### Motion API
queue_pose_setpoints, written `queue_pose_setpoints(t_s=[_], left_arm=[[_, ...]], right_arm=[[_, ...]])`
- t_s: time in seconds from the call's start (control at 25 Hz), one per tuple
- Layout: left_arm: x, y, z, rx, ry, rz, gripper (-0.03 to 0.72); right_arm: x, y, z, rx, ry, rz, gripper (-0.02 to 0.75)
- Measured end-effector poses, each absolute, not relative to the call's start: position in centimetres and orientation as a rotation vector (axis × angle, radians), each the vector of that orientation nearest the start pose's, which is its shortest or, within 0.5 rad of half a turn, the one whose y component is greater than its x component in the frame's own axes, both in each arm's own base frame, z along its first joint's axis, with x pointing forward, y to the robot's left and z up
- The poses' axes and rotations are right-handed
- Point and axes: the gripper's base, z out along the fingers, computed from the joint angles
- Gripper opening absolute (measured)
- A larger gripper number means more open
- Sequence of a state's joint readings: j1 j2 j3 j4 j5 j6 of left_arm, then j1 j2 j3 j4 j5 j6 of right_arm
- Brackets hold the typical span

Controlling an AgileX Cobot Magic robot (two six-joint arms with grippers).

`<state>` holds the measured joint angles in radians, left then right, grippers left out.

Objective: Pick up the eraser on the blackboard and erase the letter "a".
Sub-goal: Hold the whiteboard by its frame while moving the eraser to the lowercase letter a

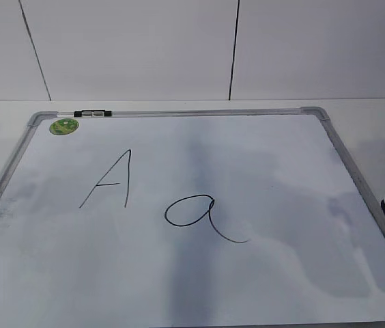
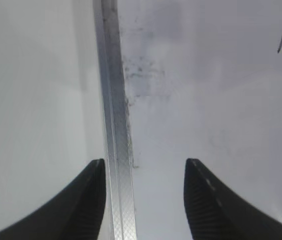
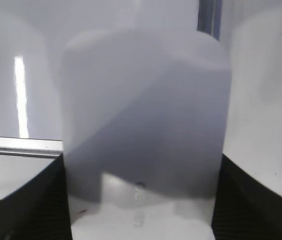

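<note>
You have the large white dry-erase blackboard (image 1: 295, 287) with its grey metal frame lying flat, filling most of the tabletop. Near its middle sits the lowercase cursive letter "a" (image 1: 203, 217) in thin black marker, unerased, with an angular capital "A" (image 1: 110, 181) to its left. A round green sticker (image 1: 64, 126) marks the far left corner, and a small black-and-white marker (image 1: 92, 114) lies on the far frame. Your right gripper (image 3: 141, 200) holds the white rounded plastic eraser (image 3: 146, 120) between its black fingers (image 3: 26, 205), at the board's right edge, well apart from the letter. Your left gripper (image 2: 145, 200) stands half spread and empty, straddling the board's left frame.
</note>
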<state>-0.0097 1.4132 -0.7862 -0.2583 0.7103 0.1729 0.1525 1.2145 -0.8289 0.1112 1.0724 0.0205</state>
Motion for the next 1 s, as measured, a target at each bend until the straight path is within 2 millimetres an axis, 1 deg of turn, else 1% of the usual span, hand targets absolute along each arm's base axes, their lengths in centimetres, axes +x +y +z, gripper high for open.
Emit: queue_pose_setpoints(t_s=[0.24, 0.4, 0.52, 0.64, 0.76, 0.84, 1.0], left_arm=[[28.4, -1.9, 21.6, 0.047, 2.859, -0.255, 0.383], [30.6, -1.9, 21.0, 0.072, 2.924, -0.256, 0.382], [31.8, -1.8, 20.4, 0.089, 2.989, -0.259, 0.375], [32.6, -1.4, 19.6, 0.075, 3.028, -0.262, 0.372], [33.0, -0.5, 19.1, 0.051, 3.051, -0.265, 0.370], [33.2, 0.1, 19.0, 0.036, 3.050, -0.290, 0.361], [33.3, 0.6, 18.6, 0.037, 3.043, -0.350, 0.340]], right_arm=[[19.8, 3.9, 26.0, -0.131, 2.943, 0.177, 0.538], [19.9, 3.9, 26.0, -0.130, 2.939, 0.177, 0.537], [19.9, 3.9, 26.0, -0.130, 2.939, 0.177, 0.538], [19.9, 4.0, 26.0, -0.130, 2.937, 0.177, 0.537], [19.9, 4.0, 26.0, -0.130, 2.937, 0.177, 0.538], [19.9, 4.0, 26.0, -0.130, 2.937, 0.177, 0.537], [19.9, 4.0, 26.0, -0.130, 2.937, 0.177, 0.538]])
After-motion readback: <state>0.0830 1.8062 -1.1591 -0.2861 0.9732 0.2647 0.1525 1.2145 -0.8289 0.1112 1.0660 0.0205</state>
